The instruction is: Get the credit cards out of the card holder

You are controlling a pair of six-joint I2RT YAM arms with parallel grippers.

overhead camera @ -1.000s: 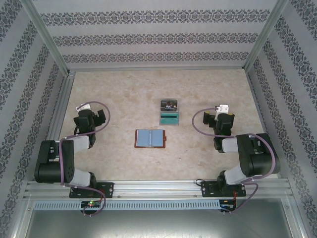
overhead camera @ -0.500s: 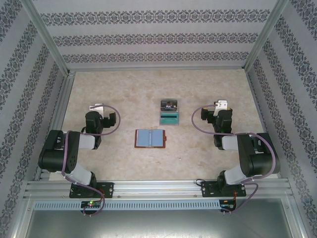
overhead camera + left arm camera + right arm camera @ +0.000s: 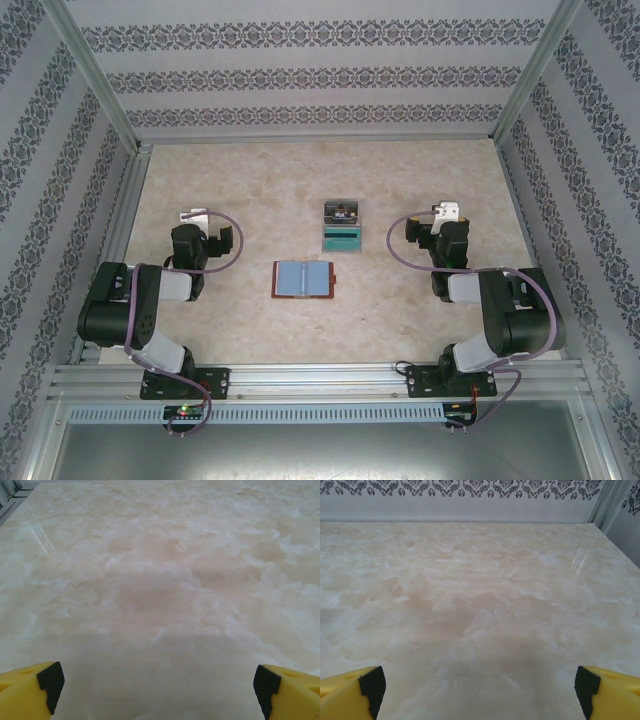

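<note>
A notebook lies open and flat in the middle of the table, with a reddish-brown rim and blue-grey inner panels. Just behind it lies the clear card holder with two credit cards in it, a teal one [image 3: 341, 238] and a darker one [image 3: 342, 211] further back. My left gripper [image 3: 205, 243] hovers low to the holder's left, open, and its yellow fingertips [image 3: 30, 692] stand wide apart over bare table. To the right of the cards my right gripper [image 3: 434, 240] is also open, nothing between its fingertips [image 3: 610, 692].
The marble-patterned table [image 3: 250, 190] is enclosed by patterned walls [image 3: 320, 80] at the back and both sides, with aluminium posts in the corners. The arm bases sit on a rail [image 3: 320, 378] at the near edge.
The left arm swung its gripper a little to the right and back, then stopped. The right gripper shifted slightly. Holder and cards have not moved.
</note>
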